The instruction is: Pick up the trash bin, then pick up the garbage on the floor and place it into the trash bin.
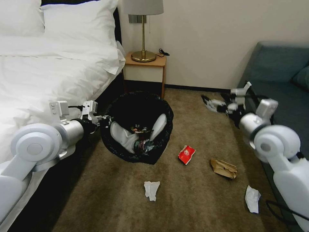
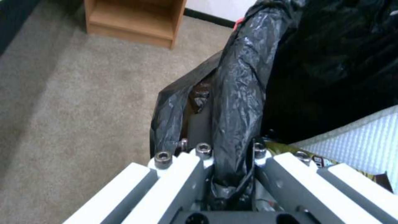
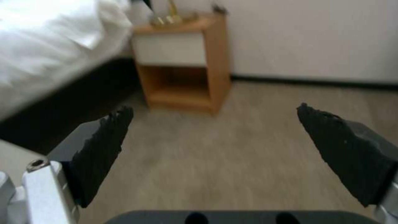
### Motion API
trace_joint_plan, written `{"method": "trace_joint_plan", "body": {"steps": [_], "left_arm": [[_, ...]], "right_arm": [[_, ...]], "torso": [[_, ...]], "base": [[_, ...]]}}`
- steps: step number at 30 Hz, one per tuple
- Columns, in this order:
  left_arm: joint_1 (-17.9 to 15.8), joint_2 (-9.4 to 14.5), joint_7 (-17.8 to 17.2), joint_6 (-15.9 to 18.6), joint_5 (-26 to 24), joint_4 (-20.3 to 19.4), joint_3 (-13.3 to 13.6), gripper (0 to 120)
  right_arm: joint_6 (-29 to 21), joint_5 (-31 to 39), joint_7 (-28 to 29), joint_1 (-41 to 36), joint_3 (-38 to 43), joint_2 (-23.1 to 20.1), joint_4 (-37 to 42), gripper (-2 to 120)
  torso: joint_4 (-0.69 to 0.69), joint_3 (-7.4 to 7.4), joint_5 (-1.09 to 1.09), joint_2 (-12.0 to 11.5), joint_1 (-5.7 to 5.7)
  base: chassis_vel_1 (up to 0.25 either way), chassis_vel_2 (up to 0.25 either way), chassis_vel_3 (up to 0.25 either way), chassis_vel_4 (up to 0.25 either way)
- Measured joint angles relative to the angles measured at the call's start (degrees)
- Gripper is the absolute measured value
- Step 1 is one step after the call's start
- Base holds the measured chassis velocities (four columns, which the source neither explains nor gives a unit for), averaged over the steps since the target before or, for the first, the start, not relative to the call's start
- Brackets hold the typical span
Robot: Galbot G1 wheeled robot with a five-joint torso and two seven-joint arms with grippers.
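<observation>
Beside the bed (image 1: 48, 71), the left gripper (image 1: 104, 120) clamps the rim of the bin (image 1: 136, 154), held tilted above the carpet (image 1: 193, 199). Tissues (image 1: 151, 190), a red packet (image 1: 186, 154) and a brown bag (image 1: 224, 168) lie there. Rightward, the right gripper (image 1: 209, 103) hangs open, empty.

A bed (image 1: 48, 64) with white linen and plump pillows (image 1: 77, 19) fills the head view from nine to eleven o'clock. At twelve o'clock a small wooden nightstand (image 1: 146, 72) stands against the cream wall (image 1: 225, 38), just beside the bed, with an open shelf below. A brass lamp (image 1: 143, 29) with a pale shade rests on its tabletop. At two to three o'clock sits a blue-grey sofa (image 1: 276, 74).
</observation>
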Motion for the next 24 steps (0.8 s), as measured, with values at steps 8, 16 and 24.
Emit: {"method": "trace_joint_plan", "body": {"steps": [8,16,24], "left_arm": [[-0.1,-0.1,0.6,0.0,0.2,-0.5,0.0,1],[-0.3,-0.3,1.1,0.0,0.4,-0.7,-0.3,1],[0.8,-0.3,1.1,0.0,0.5,-1.7,-0.9,1]], "right_arm": [[-1.3,-0.8,3.1,-14.5,6.2,1.1,2.6,100],[-1.6,-3.5,4.5,-26.7,13.2,4.7,1.4,100],[0.4,-9.4,0.4,-33.3,18.0,8.4,-1.0,100]], "torso": [[0.00,0.00,-0.01,0.0,0.00],[0.00,0.00,0.00,0.0,0.00],[0.00,-0.01,-0.01,0.0,0.00]], "base": [[0.000,0.000,0.000,0.000],[0.000,0.000,0.000,0.000],[0.000,0.000,0.000,0.000]]}}
